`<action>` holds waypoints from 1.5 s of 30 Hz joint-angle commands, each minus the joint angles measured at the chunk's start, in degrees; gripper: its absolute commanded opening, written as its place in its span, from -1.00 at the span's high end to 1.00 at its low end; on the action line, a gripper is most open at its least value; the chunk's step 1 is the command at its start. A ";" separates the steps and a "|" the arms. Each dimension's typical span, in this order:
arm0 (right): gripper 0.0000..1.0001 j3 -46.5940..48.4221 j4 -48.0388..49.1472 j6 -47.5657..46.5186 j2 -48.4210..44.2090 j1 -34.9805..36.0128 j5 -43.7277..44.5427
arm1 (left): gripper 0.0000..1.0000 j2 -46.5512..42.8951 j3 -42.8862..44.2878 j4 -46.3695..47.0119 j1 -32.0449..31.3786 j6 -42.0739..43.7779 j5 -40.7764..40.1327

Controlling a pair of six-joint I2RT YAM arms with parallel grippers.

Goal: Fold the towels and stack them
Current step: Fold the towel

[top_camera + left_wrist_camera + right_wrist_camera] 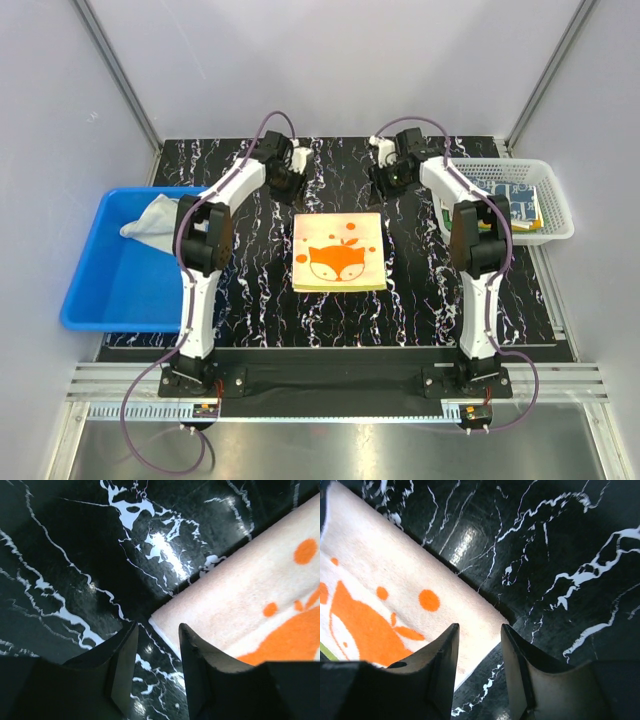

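The cream towel with the orange fox lies flat on the black marbled table, on top of a green cloth whose edge shows at its near side. My left gripper hovers open and empty above the towel's far left corner. My right gripper hovers open and empty above its far right corner. A whitish-beige towel lies crumpled in the blue bin. Folded towels, one white with navy pattern, lie in the white basket.
The blue plastic bin stands at the table's left edge. The white mesh basket stands at the right edge. Grey walls close in the back and sides.
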 commanded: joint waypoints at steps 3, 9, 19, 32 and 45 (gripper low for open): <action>0.08 3.57 -3.72 -4.98 4.43 -0.53 -3.70 | 0.13 4.74 6.18 -4.75 0.44 5.93 3.67; 0.03 8.14 -6.45 -7.35 9.26 -1.94 -3.89 | 0.15 7.37 7.50 -6.15 0.53 7.69 3.14; 0.04 10.69 -10.05 -11.48 11.20 -3.43 -6.16 | 0.32 8.69 9.08 -8.17 0.71 9.36 3.67; 0.35 17.55 -19.90 -16.14 17.17 -4.05 -12.41 | 1.00 9.48 10.13 -9.67 0.71 11.21 8.50; 1.00 14.22 -15.87 -18.25 12.27 -5.98 -12.60 | 1.00 5.54 10.40 -8.00 0.79 9.54 2.70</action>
